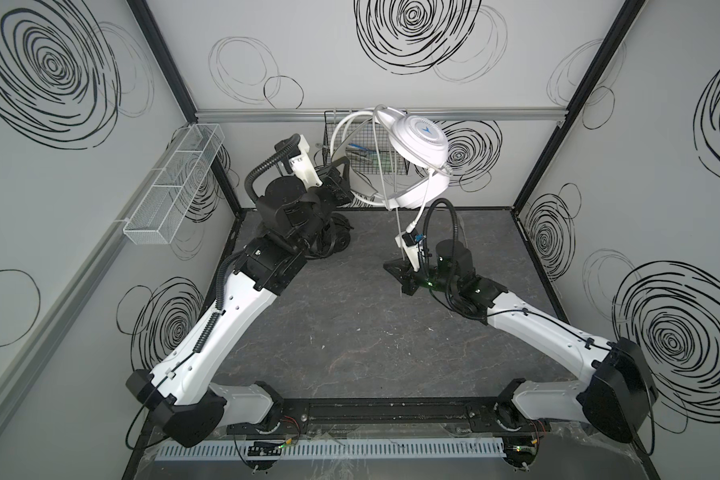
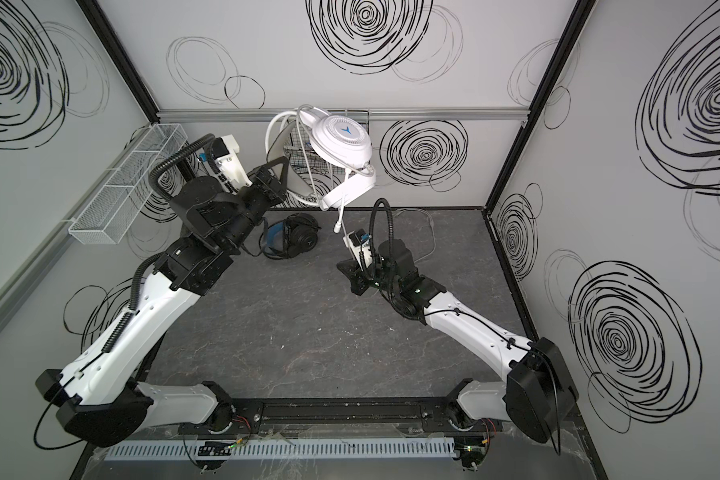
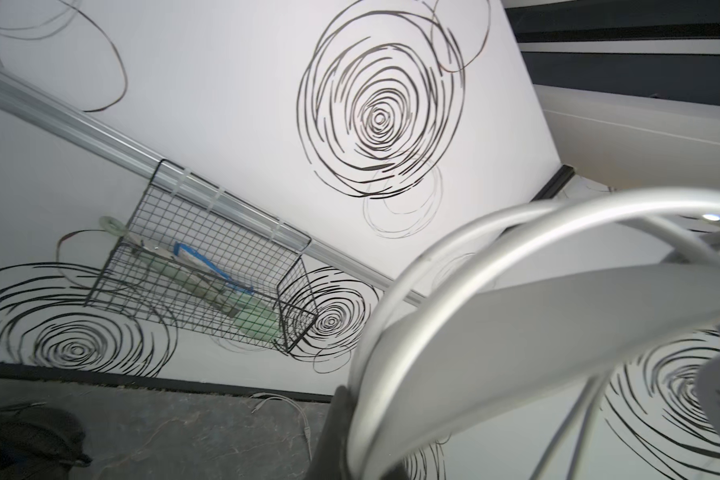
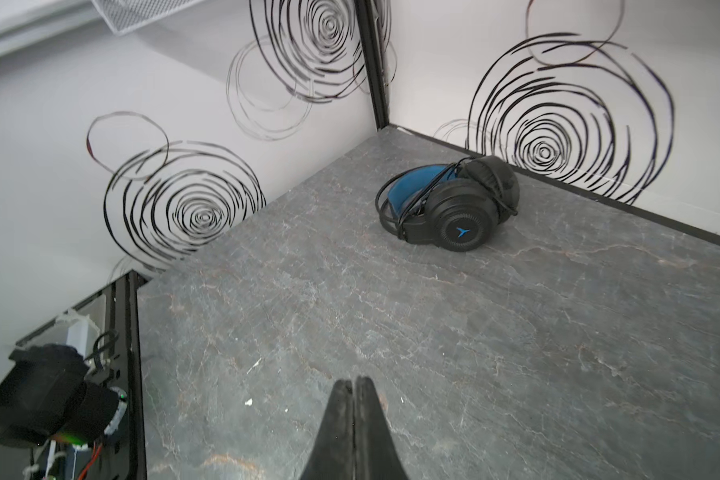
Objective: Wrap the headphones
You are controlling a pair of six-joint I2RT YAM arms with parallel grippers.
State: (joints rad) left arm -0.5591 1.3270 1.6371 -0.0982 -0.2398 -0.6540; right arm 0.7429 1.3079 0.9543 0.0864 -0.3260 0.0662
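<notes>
The white headphones (image 1: 418, 139) (image 2: 341, 139) hang high near the back wall, blue logo facing up and boom mic (image 2: 339, 220) pointing down. My left gripper (image 1: 339, 183) (image 2: 276, 178) (image 3: 350, 453) is shut on their grey inner headband strap (image 3: 516, 316). Their white cable (image 2: 429, 232) trails down onto the table. The black headphones (image 2: 296, 237) (image 4: 454, 208) lie on the table at the back left with their cable wound around them. They are partly hidden behind the left arm in a top view. My right gripper (image 1: 389, 268) (image 2: 344, 268) (image 4: 355, 380) is shut low over the table, with the white headphones' cable between its fingers.
A black wire basket (image 1: 350, 158) (image 3: 208, 274) holding a few items hangs on the back wall behind the white headset. A white mesh basket (image 1: 175, 183) (image 2: 129, 187) is mounted on the left wall. A slotted cable duct (image 1: 329, 451) runs along the front edge.
</notes>
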